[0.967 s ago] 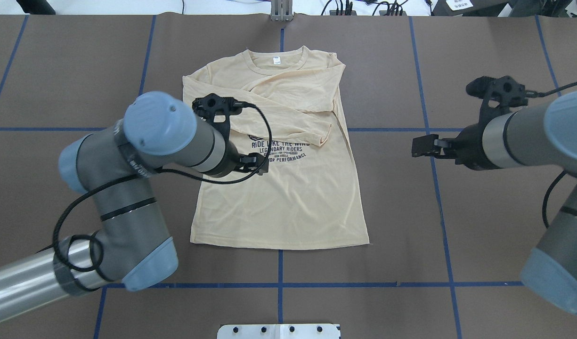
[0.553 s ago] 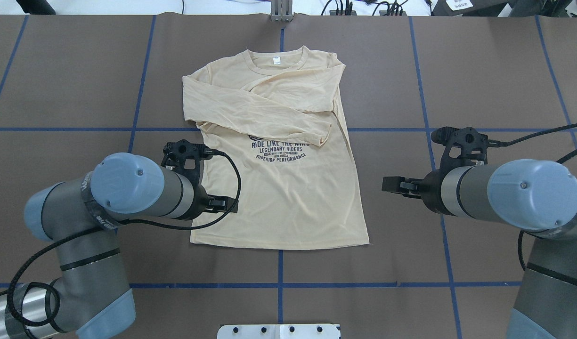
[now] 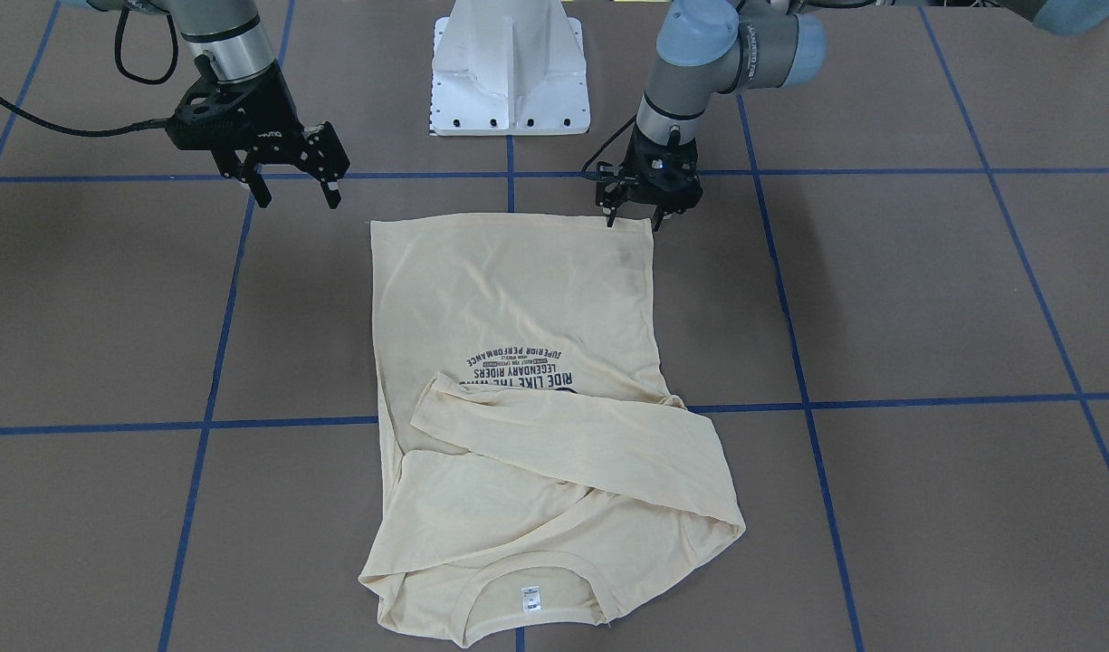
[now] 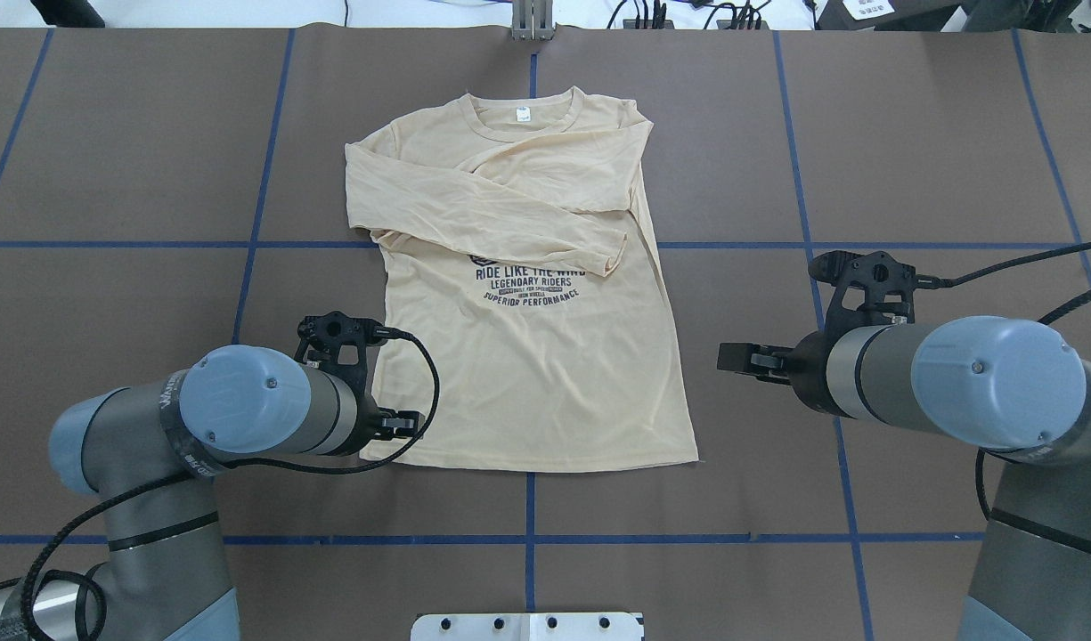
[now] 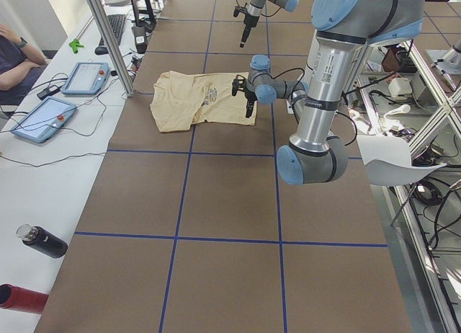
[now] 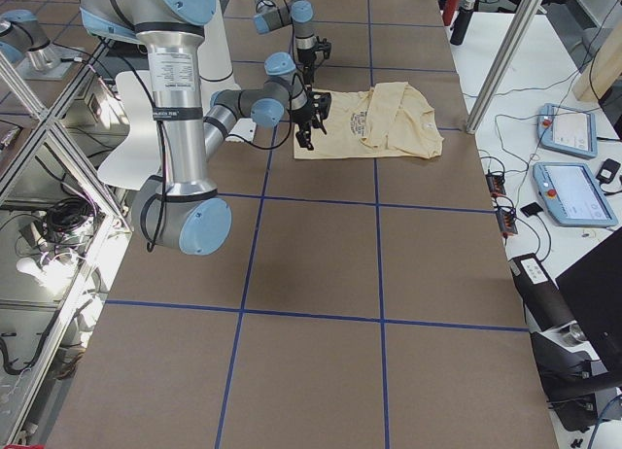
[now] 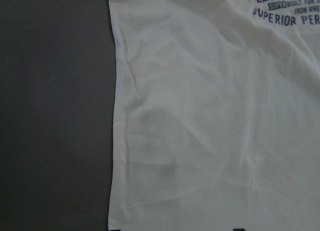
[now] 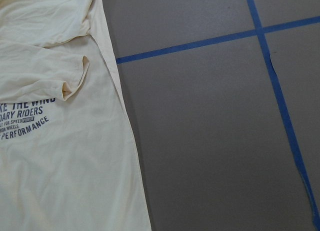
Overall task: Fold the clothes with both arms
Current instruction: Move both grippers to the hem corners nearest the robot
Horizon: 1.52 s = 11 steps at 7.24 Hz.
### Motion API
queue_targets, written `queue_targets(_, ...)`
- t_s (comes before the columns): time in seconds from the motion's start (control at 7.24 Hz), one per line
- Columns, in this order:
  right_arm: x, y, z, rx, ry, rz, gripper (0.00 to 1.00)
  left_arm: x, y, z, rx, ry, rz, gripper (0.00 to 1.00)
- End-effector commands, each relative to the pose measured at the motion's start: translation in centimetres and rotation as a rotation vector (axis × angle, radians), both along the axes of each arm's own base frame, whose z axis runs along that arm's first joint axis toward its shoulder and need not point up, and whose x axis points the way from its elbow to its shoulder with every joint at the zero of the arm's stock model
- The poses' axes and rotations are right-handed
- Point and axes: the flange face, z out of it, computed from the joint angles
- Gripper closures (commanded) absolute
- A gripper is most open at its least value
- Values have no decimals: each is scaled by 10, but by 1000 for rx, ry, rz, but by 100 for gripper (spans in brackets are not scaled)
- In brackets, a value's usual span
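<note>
T-shirt (image 4: 545,374) unmoved; left end effector (image 3: 635,220) has come down at its hem.

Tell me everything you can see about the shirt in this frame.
The T-shirt is pale cream-yellow, thin and long-sleeved, lying flat, front up, on the brown table, collar away from the robot. Its sleeves are folded across the chest, the top sleeve partly covering the navy print. A small white label shows inside the neck. The open left gripper hovers at one hem corner; contact is unclear. The right gripper is apart from it.
</note>
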Motion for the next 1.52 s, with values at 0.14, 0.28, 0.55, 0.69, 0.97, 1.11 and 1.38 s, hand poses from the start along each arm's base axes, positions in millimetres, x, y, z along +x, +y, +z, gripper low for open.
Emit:
queue_targets(0.14, 0, 0, 0, 0, 0, 0, 0, -1, 4, 19, -12, -31, 5, 37)
queue_targets(0.28, 0, 0, 0, 0, 0, 0, 0, 1, 6, 20, -14, -33, 9, 42)
queue_targets(0.55, 0, 0, 1, -1, 2, 0, 0, 6, 7, 27, -21, -47, 12, 48)
queue_targets(0.69, 0, 0, 1, -1, 2, 0, 0, 9, 9, 30, -24, -53, 16, 49)
queue_targets(0.97, 0, 0, 1, -1, 2, 0, 0, 10, 11, 30, -26, -53, 19, 57)
queue_targets(1.11, 1, 0, 3, -3, 6, 0, 0, 12, 14, 29, -40, -49, 13, 67)
queue_targets(1.38, -3, 5, 7, -9, 13, -14, 0, 19, 26, 27, -80, -41, -3, 100)
